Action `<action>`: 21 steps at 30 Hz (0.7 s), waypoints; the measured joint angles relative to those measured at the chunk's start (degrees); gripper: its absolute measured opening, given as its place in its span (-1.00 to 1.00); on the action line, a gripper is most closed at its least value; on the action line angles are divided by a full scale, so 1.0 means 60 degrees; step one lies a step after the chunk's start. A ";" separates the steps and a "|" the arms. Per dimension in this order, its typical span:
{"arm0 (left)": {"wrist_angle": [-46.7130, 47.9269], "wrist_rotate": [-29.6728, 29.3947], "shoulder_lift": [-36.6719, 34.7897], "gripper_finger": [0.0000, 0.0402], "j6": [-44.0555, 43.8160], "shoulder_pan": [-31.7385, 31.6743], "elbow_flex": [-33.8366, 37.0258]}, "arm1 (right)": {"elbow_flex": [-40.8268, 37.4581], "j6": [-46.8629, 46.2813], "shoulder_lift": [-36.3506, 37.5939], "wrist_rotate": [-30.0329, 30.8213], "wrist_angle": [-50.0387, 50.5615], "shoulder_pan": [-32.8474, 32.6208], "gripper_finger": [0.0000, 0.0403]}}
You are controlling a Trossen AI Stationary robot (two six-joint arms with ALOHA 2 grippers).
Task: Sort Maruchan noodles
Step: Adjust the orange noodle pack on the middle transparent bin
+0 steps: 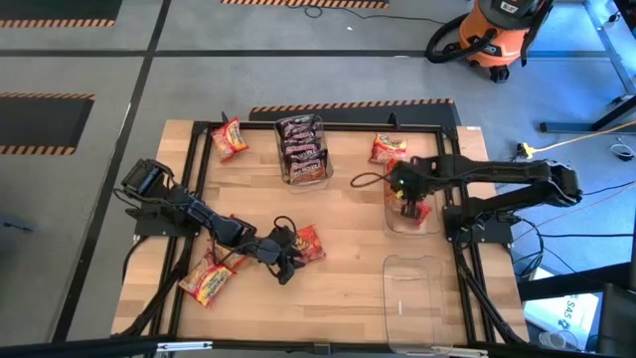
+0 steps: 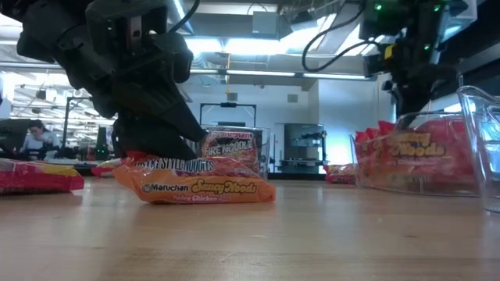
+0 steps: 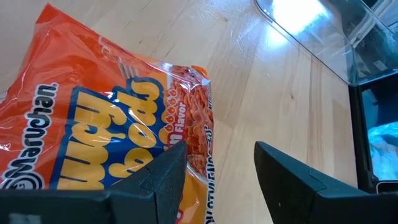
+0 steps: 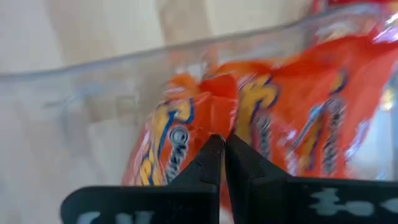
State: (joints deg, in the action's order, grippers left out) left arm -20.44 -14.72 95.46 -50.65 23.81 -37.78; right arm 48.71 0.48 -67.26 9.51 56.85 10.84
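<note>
Mid-sort: left gripper spread over an orange noodle packet at lower centre; right gripper clenched on the edge of an orange noodle packet above the clear bin at centre right. Next: close, lift, carry.

The orange noodle packet runs off the left wrist picture at nine o'clock. The packets in the clear bin are blurred, their print only partly readable.

Three clear bins, five loose orange noodle packets.
</note>
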 joint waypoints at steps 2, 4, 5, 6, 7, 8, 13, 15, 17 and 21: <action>-0.0001 -0.0093 0.0000 -0.08 -0.0006 0.0060 0.0000 | -0.0004 0.0259 -0.0012 0.0101 -0.0303 0.0158 -1.00; -0.0001 -0.0162 0.0000 -0.08 -0.0007 0.0106 0.0000 | -0.0008 0.0547 -0.0011 0.0091 -0.0601 0.0220 -1.00; -0.0001 -0.0168 0.0000 -0.08 -0.0011 0.0109 0.0000 | -0.0008 0.0706 -0.0011 0.0129 -0.0789 0.0210 -1.00; -0.0002 -0.0171 0.0000 -0.08 -0.0014 0.0109 0.0000 | -0.0008 0.0796 -0.0011 0.0220 -0.0926 0.0200 -1.00; -0.0004 -0.0171 0.0000 -0.08 -0.0018 0.0109 0.0000 | -0.0008 0.0876 -0.0011 0.0252 -0.1007 0.0200 -1.00; -0.0007 -0.0174 0.0000 -0.08 -0.0025 0.0109 0.0000 | -0.0008 0.0905 -0.0011 0.0249 -0.1037 0.0200 -1.00; -0.0012 -0.0175 0.0000 -0.08 -0.0029 0.0109 0.0000 | -0.0008 0.0610 -0.0033 0.0252 -0.0794 0.0200 -0.93; -0.0019 -0.0175 0.0000 -0.08 -0.0029 0.0109 0.0000 | -0.0008 0.0416 -0.0033 0.0248 -0.0675 0.0200 -0.82; -0.0019 -0.0175 0.0000 -0.08 -0.0029 0.0109 0.0000 | -0.0008 0.0120 -0.0033 0.0247 -0.0557 0.0200 -0.68; -0.0026 -0.0175 0.0000 -0.08 -0.0029 0.0109 0.0000 | 0.0055 -0.0058 -0.0038 0.0242 -0.0021 0.0200 -0.38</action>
State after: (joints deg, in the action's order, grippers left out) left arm -20.60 -15.77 95.46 -50.83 24.47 -37.78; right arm 49.04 0.13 -67.49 10.96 56.72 12.03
